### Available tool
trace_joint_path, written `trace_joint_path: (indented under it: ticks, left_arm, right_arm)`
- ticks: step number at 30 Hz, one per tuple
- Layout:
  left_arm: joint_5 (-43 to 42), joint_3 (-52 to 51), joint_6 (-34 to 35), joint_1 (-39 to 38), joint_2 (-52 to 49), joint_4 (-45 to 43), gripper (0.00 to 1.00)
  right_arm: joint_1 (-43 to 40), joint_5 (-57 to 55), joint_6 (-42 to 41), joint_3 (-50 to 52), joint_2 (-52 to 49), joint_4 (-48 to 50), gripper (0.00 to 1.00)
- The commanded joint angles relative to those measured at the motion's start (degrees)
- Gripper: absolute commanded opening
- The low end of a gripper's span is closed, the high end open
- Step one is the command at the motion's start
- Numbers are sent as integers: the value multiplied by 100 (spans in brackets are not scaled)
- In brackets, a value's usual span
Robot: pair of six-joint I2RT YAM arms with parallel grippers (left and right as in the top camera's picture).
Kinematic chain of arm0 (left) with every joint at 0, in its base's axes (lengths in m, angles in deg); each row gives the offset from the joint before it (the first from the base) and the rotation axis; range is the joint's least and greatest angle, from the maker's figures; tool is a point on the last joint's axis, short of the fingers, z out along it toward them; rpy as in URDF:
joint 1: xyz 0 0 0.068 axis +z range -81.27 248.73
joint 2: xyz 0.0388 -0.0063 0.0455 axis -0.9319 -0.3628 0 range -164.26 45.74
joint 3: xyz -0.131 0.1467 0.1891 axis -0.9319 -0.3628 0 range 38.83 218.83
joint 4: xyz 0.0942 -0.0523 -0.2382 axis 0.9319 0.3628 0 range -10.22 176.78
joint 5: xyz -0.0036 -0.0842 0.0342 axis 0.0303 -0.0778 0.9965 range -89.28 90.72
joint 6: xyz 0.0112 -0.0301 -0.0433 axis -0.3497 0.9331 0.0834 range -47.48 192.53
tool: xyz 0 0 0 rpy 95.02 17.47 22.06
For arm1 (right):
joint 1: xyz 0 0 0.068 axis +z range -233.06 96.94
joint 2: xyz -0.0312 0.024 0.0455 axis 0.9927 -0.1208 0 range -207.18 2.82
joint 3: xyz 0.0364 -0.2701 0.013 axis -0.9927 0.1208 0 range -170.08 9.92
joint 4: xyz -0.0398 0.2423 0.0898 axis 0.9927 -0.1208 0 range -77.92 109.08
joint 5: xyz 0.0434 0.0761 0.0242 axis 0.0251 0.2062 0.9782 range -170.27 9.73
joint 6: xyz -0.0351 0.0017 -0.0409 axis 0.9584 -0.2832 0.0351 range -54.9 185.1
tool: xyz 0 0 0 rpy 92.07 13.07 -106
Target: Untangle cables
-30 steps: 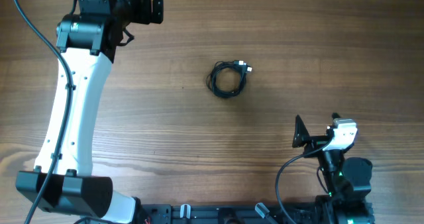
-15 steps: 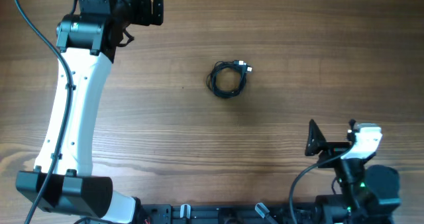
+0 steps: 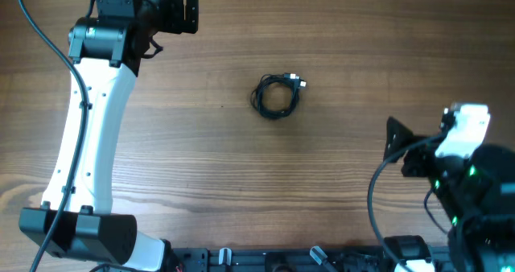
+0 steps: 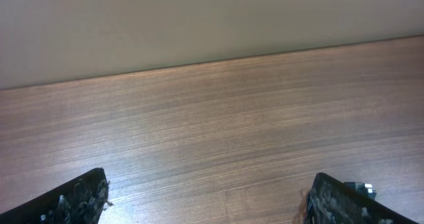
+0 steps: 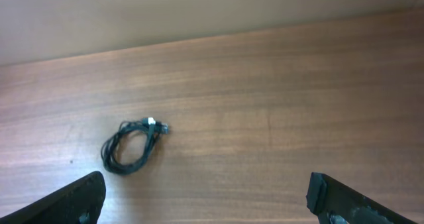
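Wooden tabletop (image 3: 241,183), cables (image 3: 276,96) coiled mid-surface, plug ends poking toward its far right; left end effector (image 4: 209,204) and right end effector (image 5: 205,197) both gape wide, empty, well apart from them.

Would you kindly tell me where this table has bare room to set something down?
Bare brown wooden table surrounds the small coil of thin black cables on every side, out to the open right gripper. Crowded only by the white left arm and the right arm.

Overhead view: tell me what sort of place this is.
Probably a robot lab bench: a wooden table against a plain wall, left arm and right arm mounted at its edge, cables coiled mid-table.
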Motion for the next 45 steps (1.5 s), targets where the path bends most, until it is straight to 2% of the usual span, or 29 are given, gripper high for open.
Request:
trace_joint_path:
  ticks: [1, 23, 35, 41, 45]
  left_arm:
    - [35, 72, -66, -42, -15, 59, 100]
    - [35, 72, -66, -42, 7, 109, 100]
    - [33, 72, -63, -42, 4, 109, 100]
    - [-9, 72, 70, -42, 4, 114, 100]
    - [-378, 72, 83, -42, 4, 131, 100]
  right_arm:
    - [-28, 160, 131, -662, -579, -87, 100]
    - [-28, 160, 654, -4660, -4441, -675, 100]
    - [-28, 444, 1650, -5049, -5598, -765, 100]
    - [-28, 570, 1692, -5047, -5845, -817, 100]
    - [-28, 566, 1692, -5047, -5842, -756, 100]
